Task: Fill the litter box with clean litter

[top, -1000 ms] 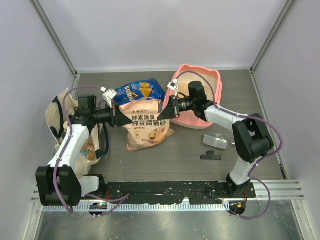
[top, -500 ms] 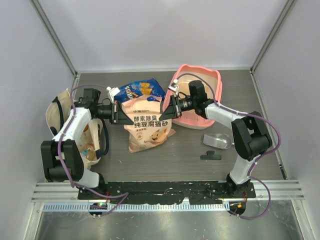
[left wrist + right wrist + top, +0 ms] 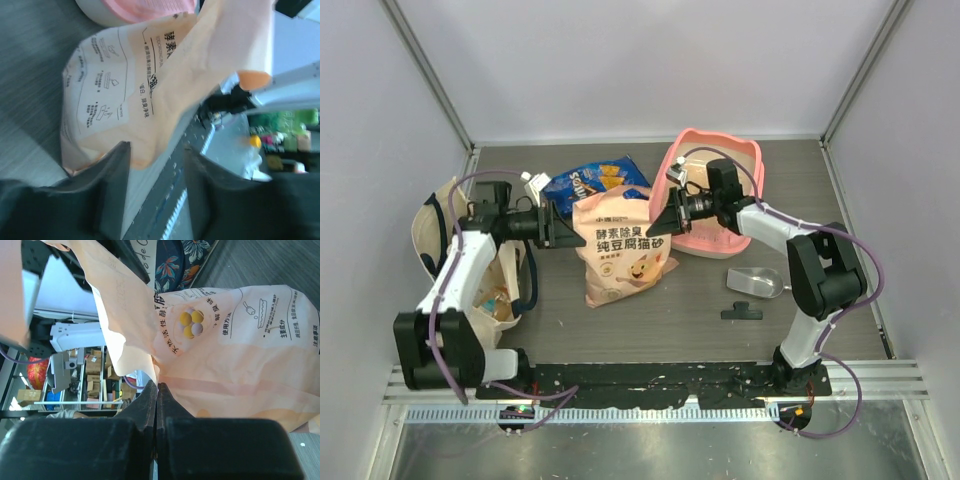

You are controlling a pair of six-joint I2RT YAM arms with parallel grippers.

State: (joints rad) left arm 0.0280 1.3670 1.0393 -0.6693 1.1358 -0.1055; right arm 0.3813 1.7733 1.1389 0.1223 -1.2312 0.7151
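**Litter bag pinched by the right arm, left fingers half open beside it**

A dark wood-grain table (image 3: 620, 330) carries everything. The litter box (image 3: 752, 158), a pink tray with a raised rim, sits at the back right. The right arm reaches across its near side and hides much of the inside, so what it holds cannot be told.

At the far left edge slumps a cream tote bag (image 3: 428, 222), with the left arm passing over it.

The litter bag (image 3: 625, 250), pinkish-beige with an orange cartoon cat, is at the middle of the table, its printed front turned up to the overhead camera. Its upper right corner is just beside the box's near-left rim. The clean litter itself is out of sight within the bag.

Behind it lies a blue Doritos bag (image 3: 588, 180), its near edge covered by the litter bag's top.

The right gripper (image 3: 156, 385) is closed tight, fingers pressed together on a fold of the bag's film at that upper right corner. The left gripper (image 3: 156, 150) is about half open at the bag's left edge. The edge reaches into the gap, but neither finger presses on it.

A pale scoop (image 3: 755, 282) rests near the right arm's base, and a small black clip (image 3: 741, 312) lies just in front of it.
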